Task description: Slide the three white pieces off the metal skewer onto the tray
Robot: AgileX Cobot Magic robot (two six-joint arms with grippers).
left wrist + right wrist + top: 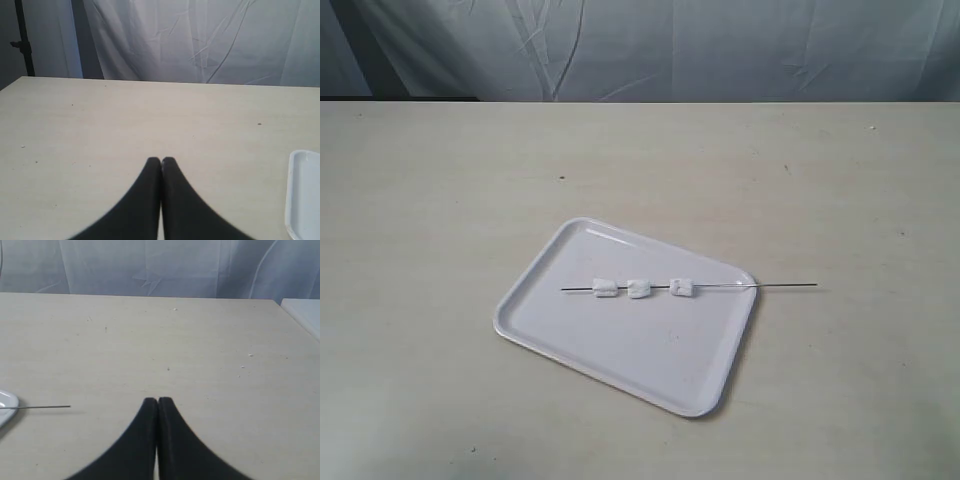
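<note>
Exterior view showed neither arm over the desk (440, 200). Left jaws were pressed together, holding nothing, short of the tray (620, 340). The three white pieces (639, 288) sat threaded on the metal skewer (720, 287), which lay across the tray, so freed pieces would likely land inside. Its bare end overhung the rim on the right arm's side, a probable handle. Right jaws, likewise closed and empty, waited near that end.

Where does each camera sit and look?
Exterior view: high up, looking down at tray, skewer, three white pieces; no robot shows.
Left wrist view: behind the shut left claw, facing the curtain.
Right wrist view: behind the shut right claw, facing the curtain.
All three catch the tray; exterior and right wrist share the skewer.
</note>
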